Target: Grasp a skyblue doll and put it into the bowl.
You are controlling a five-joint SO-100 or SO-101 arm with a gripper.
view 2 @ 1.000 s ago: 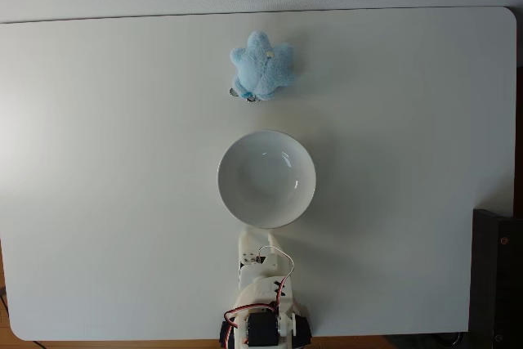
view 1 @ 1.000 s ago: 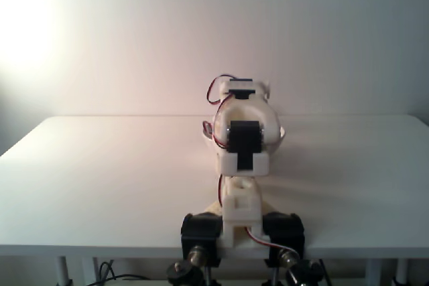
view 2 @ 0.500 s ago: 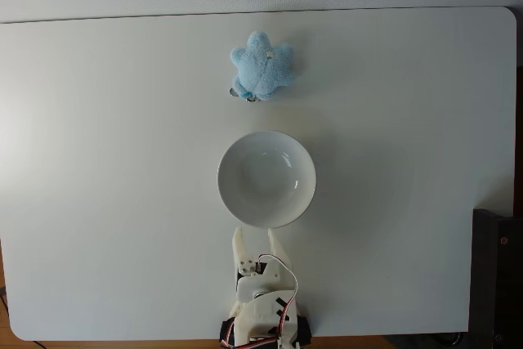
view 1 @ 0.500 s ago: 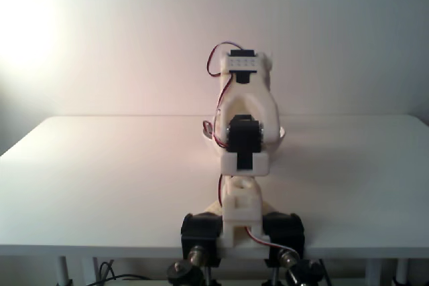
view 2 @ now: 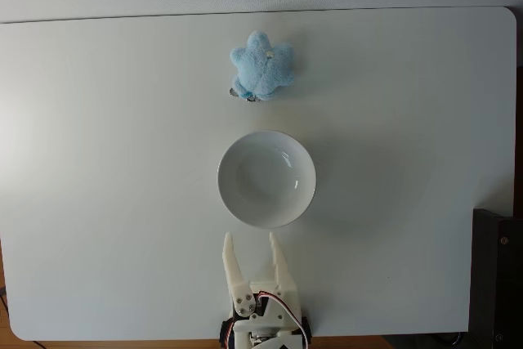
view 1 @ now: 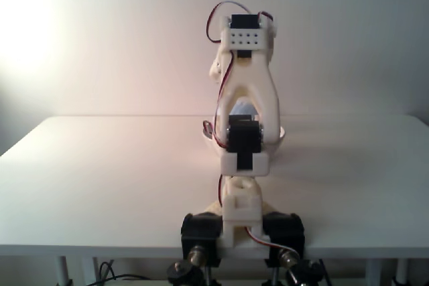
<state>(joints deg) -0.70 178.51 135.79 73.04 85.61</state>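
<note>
In a fixed view from above, the skyblue doll [view 2: 261, 65], a fuzzy star-like plush, lies on the white table [view 2: 106, 161] beyond the bowl. The white round bowl [view 2: 266, 178] sits mid-table and holds nothing. My gripper [view 2: 252, 239] is open just short of the bowl's near rim, its two white fingers [view 2: 229, 252] spread apart with nothing between them. In a fixed view from behind the base, the white arm [view 1: 244, 85] stands raised and hides most of the bowl [view 1: 279, 134]. A pale blue patch of the doll [view 1: 242, 108] shows through the arm's gap.
A black object [view 2: 495, 275] stands off the table's lower right corner in a fixed view from above. Black clamps [view 1: 201, 231] hold the arm's base at the near table edge. A pale wall [view 1: 100, 45] rises behind the table.
The arm has unfolded and risen from its folded rest pose. The gripper has opened and its fingers have risen. Doll and bowl have not moved.
</note>
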